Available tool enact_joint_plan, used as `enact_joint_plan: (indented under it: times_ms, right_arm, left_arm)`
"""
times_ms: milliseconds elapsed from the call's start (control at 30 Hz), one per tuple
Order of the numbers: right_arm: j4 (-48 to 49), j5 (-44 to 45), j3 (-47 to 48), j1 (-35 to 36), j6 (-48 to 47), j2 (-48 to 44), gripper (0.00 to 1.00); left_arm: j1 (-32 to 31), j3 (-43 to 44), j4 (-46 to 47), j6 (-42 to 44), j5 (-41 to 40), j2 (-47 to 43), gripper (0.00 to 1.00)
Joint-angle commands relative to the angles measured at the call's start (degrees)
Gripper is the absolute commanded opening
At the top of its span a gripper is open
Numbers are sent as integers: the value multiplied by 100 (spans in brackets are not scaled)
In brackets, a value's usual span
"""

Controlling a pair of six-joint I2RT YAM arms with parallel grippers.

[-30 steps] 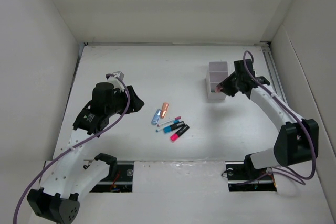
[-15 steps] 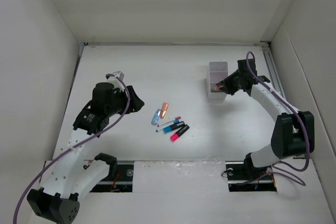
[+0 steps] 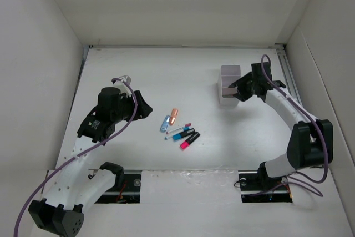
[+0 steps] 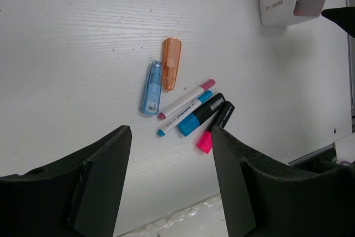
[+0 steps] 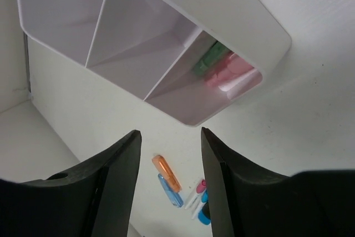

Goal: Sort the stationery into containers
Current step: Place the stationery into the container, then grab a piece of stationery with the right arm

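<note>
Shifted slightly along the box (image 5: 244, 31) since a second ago, the right end effector (image 5: 169, 137) hangs wide and empty by the end compartment holding the pink piece (image 5: 228, 70) and green piece (image 5: 209, 58), so this drop-off looks done; next, probably, the right end effector must descend onto another piece (image 4: 171, 70) on the bench (image 4: 66, 37).

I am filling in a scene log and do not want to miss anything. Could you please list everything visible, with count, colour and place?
Box: 1, white, three compartments, far right of the table.
Pieces in box: 2, green piece and pink piece, together in one end compartment.
Pieces on table: 2, orange piece and blue piece, mid-table.
Pens: 2, white, pink-capped pen and blue-capped pen, beside the blue piece.
Markers: 2, black, blue-ended marker and pink-ended marker, next to the pens.
Table: 1, white.
Grippers: 2, black, both open and empty; left gripper near the loose items, right gripper at the box.
</note>
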Motion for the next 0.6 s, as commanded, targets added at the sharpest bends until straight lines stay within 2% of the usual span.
enact_joint_plan:
  times_ms: [0, 67, 167, 200, 233, 300, 400, 433, 467, 567]
  right_arm:
    - [-34, 281, 173, 121, 31, -355, 53]
    - [35, 281, 235, 270, -47, -522, 50]
    - [89, 352, 402, 823, -389, -576, 24]
    - [89, 439, 472, 1025, -504, -576, 18]
    - [-59, 622, 534, 1488, -610, -454, 7]
    - [-210, 930, 780, 1982, -812, -67, 3]
    - [-385, 1335, 1175, 2809, -866, 651, 16]
    - [-438, 1432, 1315, 2985, -918, 855, 25]
    - [-569, 1572, 1473, 3161, -918, 1066, 42]
    - [-895, 1809, 2264, 3723, -989, 1962, 63]
  left_arm:
    - [-26, 176, 118, 80, 68, -27, 56]
    - [-26, 176, 118, 80, 15, -27, 56]
    - [-26, 229, 118, 80, -46, -27, 56]
    - [-26, 229, 118, 133, -47, -27, 56]
    - [-26, 229, 118, 133, -116, -27, 56]
    - [-26, 229, 118, 133, -117, -27, 56]
    - [-26, 229, 65, 133, -179, -27, 56]
    - [-26, 229, 65, 133, -231, -27, 56]
    - [-26, 229, 65, 133, -231, -27, 55]
    - [-26, 291, 12, 133, -293, -27, 55]
